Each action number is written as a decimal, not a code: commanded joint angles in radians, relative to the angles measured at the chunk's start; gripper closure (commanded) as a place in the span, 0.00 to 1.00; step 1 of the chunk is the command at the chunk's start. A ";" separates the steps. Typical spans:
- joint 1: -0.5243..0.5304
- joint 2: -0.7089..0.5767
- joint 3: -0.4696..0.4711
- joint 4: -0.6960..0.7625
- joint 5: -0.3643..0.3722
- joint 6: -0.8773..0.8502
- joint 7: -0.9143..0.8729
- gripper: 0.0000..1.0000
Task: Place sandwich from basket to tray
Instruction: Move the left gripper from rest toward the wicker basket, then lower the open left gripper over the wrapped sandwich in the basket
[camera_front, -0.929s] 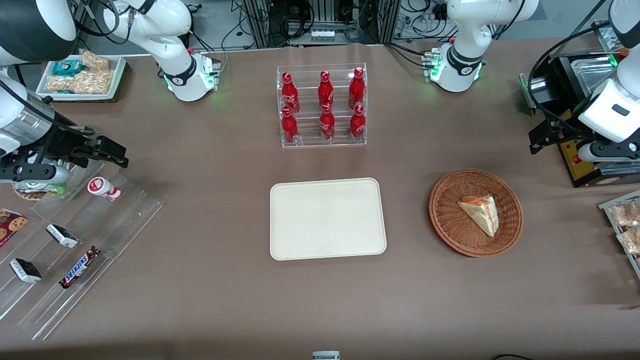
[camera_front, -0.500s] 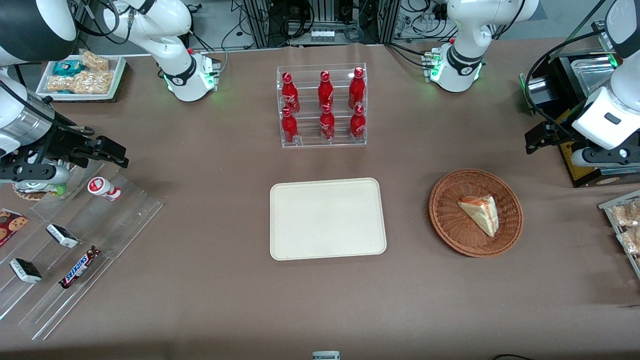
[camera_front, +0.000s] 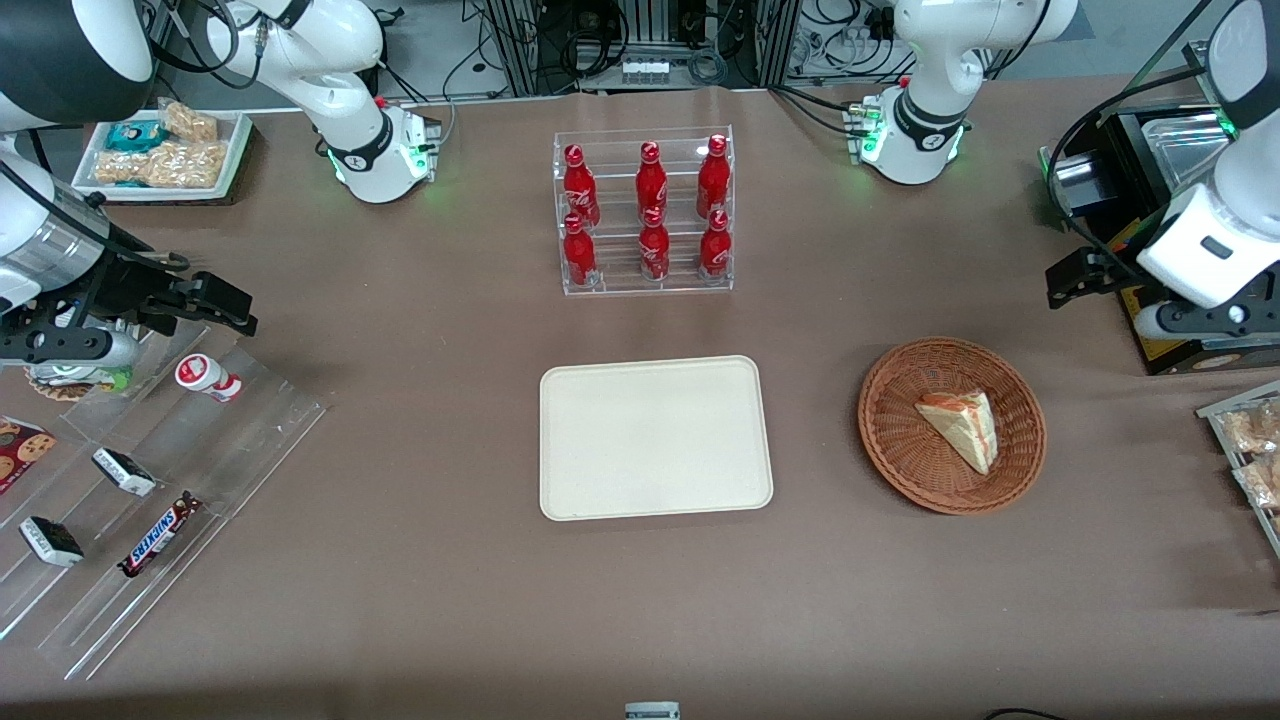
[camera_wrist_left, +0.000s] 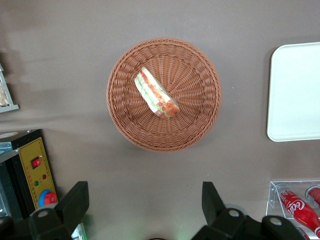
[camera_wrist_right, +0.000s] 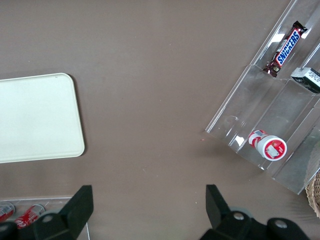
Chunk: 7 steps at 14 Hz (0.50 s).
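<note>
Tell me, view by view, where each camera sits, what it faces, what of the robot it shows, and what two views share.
Front view: high above the table's edge, facing down at both arms, with the tray, the basket holding the sandwich, and the left arm's pincer high, farther from the camera than the basket.
Left wrist view: looks straight down on basket and sandwich; its open pincer fingers show.
Right wrist view: looks down on the tray and a snack rack; parked fingers show.
All three share the tray.
</note>
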 joint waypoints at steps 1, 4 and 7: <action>0.001 0.053 0.001 -0.037 -0.004 0.046 -0.011 0.00; 0.001 0.058 0.001 -0.246 0.004 0.274 -0.015 0.00; -0.001 0.064 0.001 -0.429 0.005 0.516 -0.087 0.00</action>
